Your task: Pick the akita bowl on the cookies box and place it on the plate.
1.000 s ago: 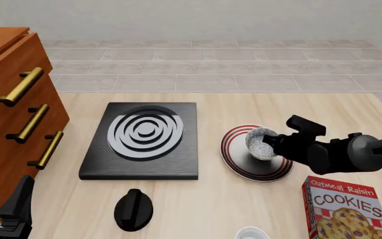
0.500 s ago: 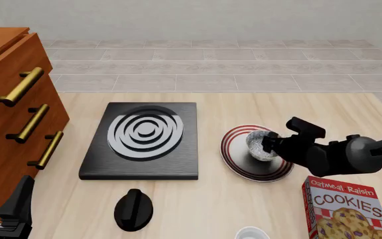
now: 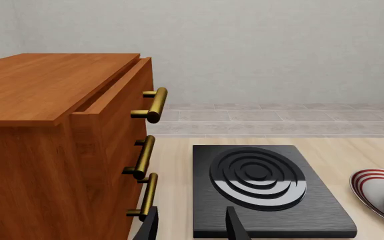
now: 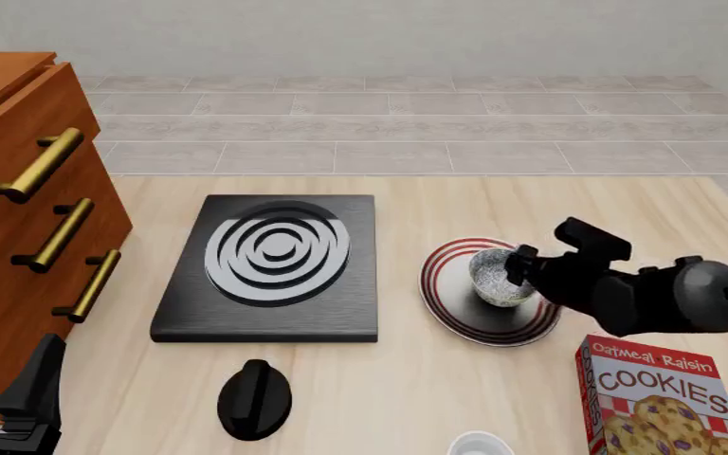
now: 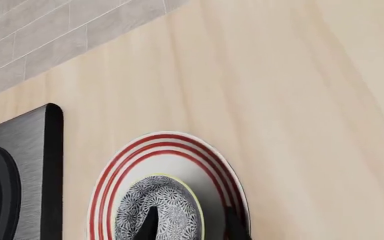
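The akita bowl [image 4: 499,278], speckled black and white inside, stands upright on the red-ringed plate [image 4: 439,294] right of the stove. My right gripper [image 4: 518,268] is at the bowl's right edge and is open. In the right wrist view its fingers [image 5: 150,223] straddle the rim of the bowl [image 5: 162,202] with a wide gap, one inside and one over the plate [image 5: 160,138]. The cookies box [image 4: 663,402] stands at the front right with nothing on it. My left gripper [image 3: 190,227] is open and holds nothing, low at the front left [image 4: 29,393].
A black square stove [image 4: 276,267] with white rings lies left of the plate. A wooden drawer cabinet [image 4: 16,218] with brass handles fills the left side. A black knob-shaped object [image 4: 254,399] and a plain white round object [image 4: 480,444] sit near the front edge.
The bowl came down onto the plate and now stands level. My right gripper opened and drew slightly to the right. The left arm stayed still.
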{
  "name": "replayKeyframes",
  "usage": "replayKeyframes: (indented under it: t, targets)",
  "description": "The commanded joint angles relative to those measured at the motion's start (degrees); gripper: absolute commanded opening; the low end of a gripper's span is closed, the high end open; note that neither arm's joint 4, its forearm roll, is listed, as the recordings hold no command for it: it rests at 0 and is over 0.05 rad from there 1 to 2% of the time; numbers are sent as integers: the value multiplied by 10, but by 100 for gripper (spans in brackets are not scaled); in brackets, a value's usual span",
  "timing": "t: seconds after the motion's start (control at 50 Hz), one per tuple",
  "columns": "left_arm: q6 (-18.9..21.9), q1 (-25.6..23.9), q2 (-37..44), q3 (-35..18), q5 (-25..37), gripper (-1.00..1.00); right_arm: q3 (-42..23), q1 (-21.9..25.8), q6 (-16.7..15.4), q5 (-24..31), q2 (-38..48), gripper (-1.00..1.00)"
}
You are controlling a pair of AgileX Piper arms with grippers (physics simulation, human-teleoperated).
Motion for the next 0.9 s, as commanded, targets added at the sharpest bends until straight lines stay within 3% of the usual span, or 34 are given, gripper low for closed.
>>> replayKeyframes:
  t: [0.02,0.18,0.44,0.54,0.86,0.9]
  targets:
    - [0,0,0,0,0,100,20,-11,7,17,-68,100]
    - [0,0,0,0,0,100,48,-9,8,83,-228,100]
    - [0,0,0,0,0,100,51,12,-11,269,-534,100]
    - [0,0,0,0,0,100,44,11,-30,330,-606,100]
    - [0,0,0,0,0,100,18,12,-37,488,-801,100]
    - [0,0,0,0,0,100,8,-3,-60,505,-820,100]
